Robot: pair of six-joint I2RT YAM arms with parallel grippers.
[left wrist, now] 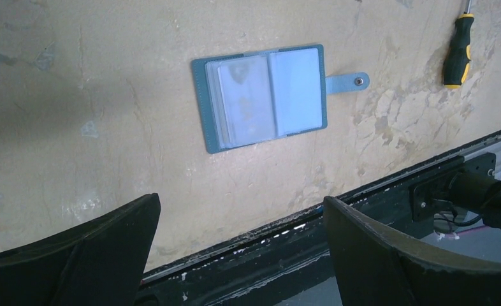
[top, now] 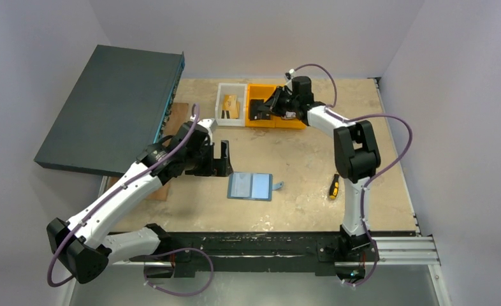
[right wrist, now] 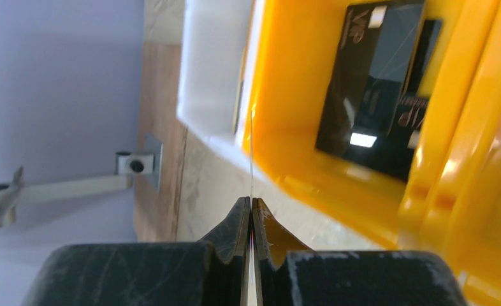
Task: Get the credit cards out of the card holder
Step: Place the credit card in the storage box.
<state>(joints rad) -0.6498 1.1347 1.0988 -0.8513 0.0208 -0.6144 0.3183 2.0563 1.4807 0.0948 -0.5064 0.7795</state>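
The teal-blue card holder point(top: 250, 186) lies open and flat in the middle of the table, its stud tab to the right. In the left wrist view the card holder point(left wrist: 264, 97) shows clear pockets over pale sheets. My left gripper point(top: 221, 159) is open and empty, just left of and above the holder; its fingers point(left wrist: 95, 255) stand wide apart. My right gripper point(top: 264, 107) is at the yellow bin point(top: 285, 121), shut on a thin card point(right wrist: 252, 153) seen edge-on by the bin's left wall. A gold-tan card point(top: 231, 104) lies in the white bin point(top: 221, 108).
A black card point(right wrist: 369, 89) lies in the yellow bin point(right wrist: 286, 95). A large dark teal flat box point(top: 108, 111) lies at the left, partly over a wooden board point(top: 160, 189). A yellow-and-black screwdriver point(top: 333, 186) lies right of the holder, and shows in the left wrist view point(left wrist: 457, 54).
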